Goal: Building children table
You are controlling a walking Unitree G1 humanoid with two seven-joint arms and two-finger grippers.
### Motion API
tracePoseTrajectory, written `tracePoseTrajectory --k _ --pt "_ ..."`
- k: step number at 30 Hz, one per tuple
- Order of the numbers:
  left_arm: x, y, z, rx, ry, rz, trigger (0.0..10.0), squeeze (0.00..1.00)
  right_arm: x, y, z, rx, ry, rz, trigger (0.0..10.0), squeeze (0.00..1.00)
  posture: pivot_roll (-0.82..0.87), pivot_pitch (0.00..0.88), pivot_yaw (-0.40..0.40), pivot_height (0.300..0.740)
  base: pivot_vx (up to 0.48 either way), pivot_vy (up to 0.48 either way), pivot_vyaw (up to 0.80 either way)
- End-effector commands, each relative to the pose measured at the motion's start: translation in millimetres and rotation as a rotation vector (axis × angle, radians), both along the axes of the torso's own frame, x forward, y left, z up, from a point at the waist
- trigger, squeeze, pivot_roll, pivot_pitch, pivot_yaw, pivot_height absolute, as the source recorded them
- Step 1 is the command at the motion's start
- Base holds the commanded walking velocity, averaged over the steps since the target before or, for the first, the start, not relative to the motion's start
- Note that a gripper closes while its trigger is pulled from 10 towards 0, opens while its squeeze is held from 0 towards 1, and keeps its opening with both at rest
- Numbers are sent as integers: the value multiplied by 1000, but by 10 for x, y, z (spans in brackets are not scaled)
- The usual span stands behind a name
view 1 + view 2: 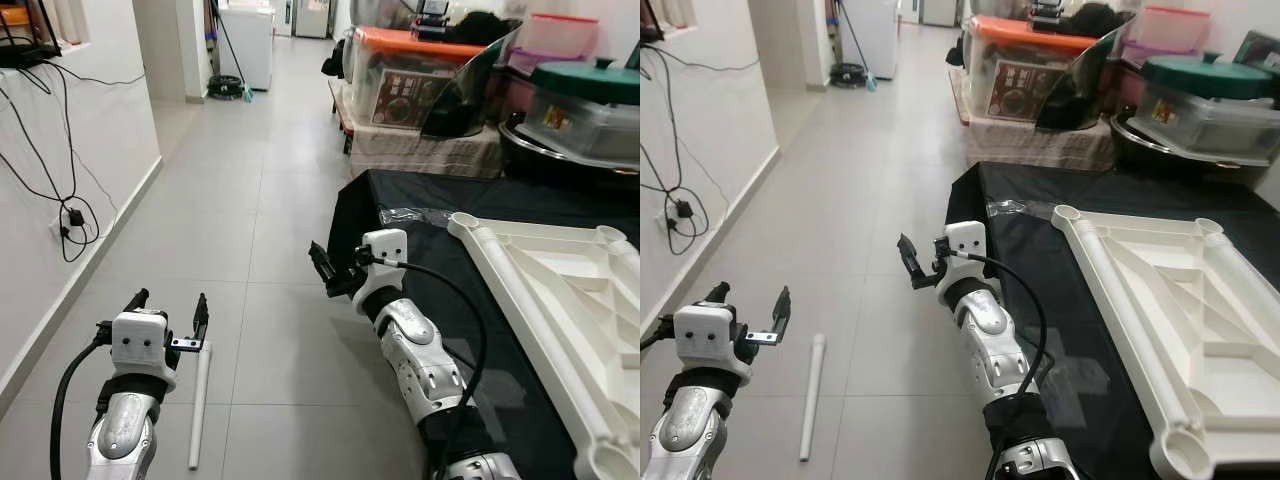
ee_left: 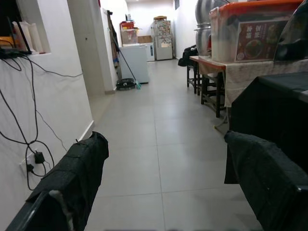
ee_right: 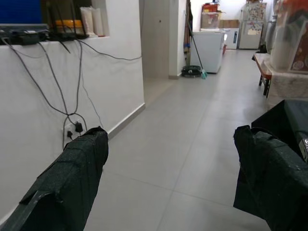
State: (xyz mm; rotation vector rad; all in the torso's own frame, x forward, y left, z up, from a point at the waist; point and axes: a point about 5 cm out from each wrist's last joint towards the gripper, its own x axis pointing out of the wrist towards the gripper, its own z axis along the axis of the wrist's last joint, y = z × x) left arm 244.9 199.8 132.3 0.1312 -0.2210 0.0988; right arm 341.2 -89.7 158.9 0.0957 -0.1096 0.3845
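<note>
A white plastic table top (image 1: 512, 277) lies upside down on a black cloth (image 1: 400, 190) at my right, with round leg sockets (image 1: 465, 221) at its corners. One white tube leg (image 1: 200, 405) lies on the floor tiles, just under and beside my left gripper (image 1: 172, 297). That gripper is open and holds nothing. My right gripper (image 1: 325, 268) hovers open and holding nothing over the floor, by the far left corner of the black cloth. In both wrist views the black fingers (image 2: 72, 178) (image 3: 72, 178) stand wide apart, with the corridor between them.
A white wall (image 1: 100, 130) runs along the left, with dangling cables and a plugged socket (image 1: 72, 217). Stacked storage boxes (image 1: 410, 75) and a bench stand behind the cloth. A white appliance (image 1: 247, 45) and a mop stand far down the corridor. A clear plastic bag (image 1: 415, 214) lies on the cloth.
</note>
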Motion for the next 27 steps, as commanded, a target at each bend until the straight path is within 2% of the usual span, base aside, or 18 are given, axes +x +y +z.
tracePoseTrajectory --k 1,27 --pt "9 -30 -15 -7 0 -12 10000 0 -16 -11 19 -2 -19 0 10000 0 84 0 -103 740 454 0 0" --pt "18 -41 -10 1 -4 -22 10000 0 -10 -5 0 1 -9 10 10000 0 86 0 -104 740 426 0 0"
